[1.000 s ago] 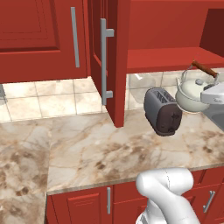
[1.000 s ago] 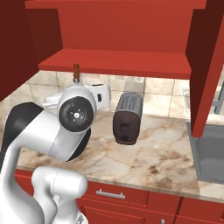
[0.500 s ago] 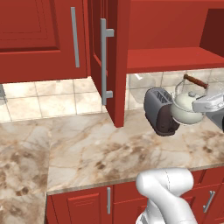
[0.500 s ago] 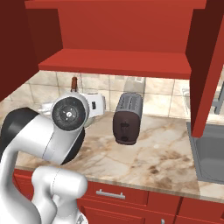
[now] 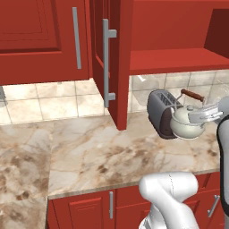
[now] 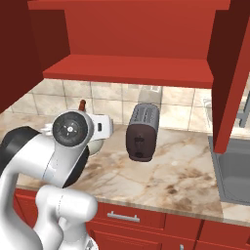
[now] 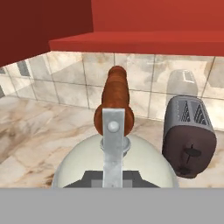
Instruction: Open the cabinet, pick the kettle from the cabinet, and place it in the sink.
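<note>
Marble counter (image 5: 98, 156), tool-held kettle (image 5: 185, 125) beside toaster (image 5: 160, 112)

A grey and dark-brown toaster (image 6: 142, 132) stands on the marble counter (image 5: 103, 156) before the tiled wall (image 5: 53, 98).

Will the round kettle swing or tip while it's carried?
Probably a little: the kettle hangs from the flat metal strap of its handle, so it may sway. Its round, smooth body looks apt to tilt toward the toaster beside it.
</note>
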